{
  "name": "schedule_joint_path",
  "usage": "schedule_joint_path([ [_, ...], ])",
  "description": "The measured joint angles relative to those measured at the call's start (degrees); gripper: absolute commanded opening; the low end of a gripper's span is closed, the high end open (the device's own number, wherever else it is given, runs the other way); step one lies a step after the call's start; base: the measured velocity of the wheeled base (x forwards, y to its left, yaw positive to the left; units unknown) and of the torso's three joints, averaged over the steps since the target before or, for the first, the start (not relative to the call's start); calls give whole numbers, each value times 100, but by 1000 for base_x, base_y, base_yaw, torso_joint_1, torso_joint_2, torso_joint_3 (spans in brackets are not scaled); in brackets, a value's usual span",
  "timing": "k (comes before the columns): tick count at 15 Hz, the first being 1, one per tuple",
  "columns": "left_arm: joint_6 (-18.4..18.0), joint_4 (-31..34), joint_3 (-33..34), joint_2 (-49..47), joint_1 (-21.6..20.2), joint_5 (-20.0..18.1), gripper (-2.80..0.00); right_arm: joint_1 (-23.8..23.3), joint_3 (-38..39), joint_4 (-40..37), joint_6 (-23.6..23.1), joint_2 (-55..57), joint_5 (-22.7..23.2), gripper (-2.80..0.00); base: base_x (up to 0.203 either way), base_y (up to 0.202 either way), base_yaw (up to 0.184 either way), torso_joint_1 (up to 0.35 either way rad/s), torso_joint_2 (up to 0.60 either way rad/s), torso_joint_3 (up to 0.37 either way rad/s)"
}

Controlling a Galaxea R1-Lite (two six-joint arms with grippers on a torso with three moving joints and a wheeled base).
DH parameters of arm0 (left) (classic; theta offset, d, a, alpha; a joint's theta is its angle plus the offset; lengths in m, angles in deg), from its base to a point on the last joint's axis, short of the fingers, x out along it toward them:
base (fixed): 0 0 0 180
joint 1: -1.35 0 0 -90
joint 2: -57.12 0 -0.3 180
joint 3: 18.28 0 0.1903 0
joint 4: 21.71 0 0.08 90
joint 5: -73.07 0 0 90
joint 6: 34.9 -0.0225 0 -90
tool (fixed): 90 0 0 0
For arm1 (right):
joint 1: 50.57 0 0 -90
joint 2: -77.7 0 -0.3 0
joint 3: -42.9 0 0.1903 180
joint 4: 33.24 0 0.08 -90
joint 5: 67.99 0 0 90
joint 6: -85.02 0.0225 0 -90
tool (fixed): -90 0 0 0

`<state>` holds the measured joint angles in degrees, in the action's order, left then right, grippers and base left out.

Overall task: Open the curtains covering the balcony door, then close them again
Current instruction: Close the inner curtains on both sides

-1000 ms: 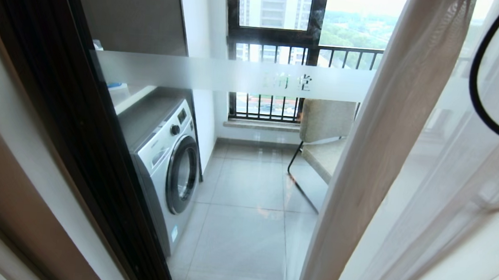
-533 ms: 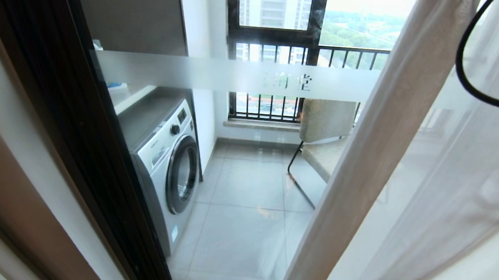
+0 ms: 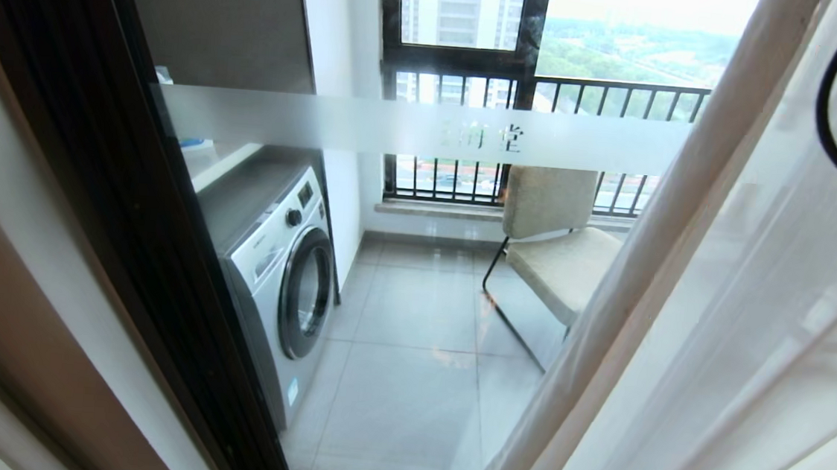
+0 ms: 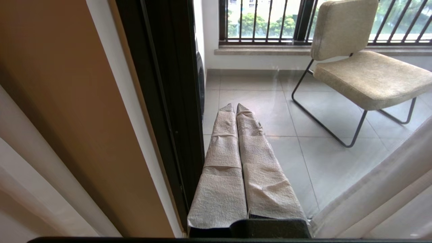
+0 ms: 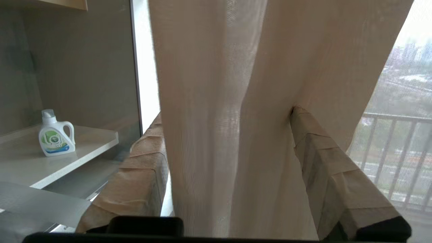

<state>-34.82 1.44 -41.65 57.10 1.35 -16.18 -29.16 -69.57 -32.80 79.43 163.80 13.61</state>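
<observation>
In front of the balcony door (image 3: pixel 415 279), the right gripper (image 5: pixel 226 114) stands wide apart around a curtains (image 5: pixel 236 101) fold.

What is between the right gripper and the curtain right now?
Nothing visible: the right gripper is open, and the curtain hangs straight down between its fingers.

My right pincer (image 5: pixel 226 114) stands spread, its wrapped fingers (image 5: pixel 324 158) either side of a hanging fold of the curtains (image 5: pixel 216 101). At nine o'clock a detergent bottle (image 5: pixel 55 133) stands on a shelf (image 5: pixel 84 145); at three, a railing (image 5: pixel 398 148).
</observation>
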Motion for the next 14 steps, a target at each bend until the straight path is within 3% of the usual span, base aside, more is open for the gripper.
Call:
schedule_joint_path([
  [8,-2,-2,0,0,0,2,-280,-41,2682,-94,-13,-2629,29,0,0,0,0,0,0,0],
  [12,-2,0,0,0,0,2,-280,-33,3139,-112,-44,-3362,5,0,0,0,0,0,0,0],
  [13,0,-2,0,0,0,2,-280,-33,3158,-105,-43,-3442,5,-280,0,0,0,0,0,0],
  [14,0,-2,0,0,0,0,-280,-33,3166,-107,-43,-3486,5,-280,0,0,0,0,0,0],
])
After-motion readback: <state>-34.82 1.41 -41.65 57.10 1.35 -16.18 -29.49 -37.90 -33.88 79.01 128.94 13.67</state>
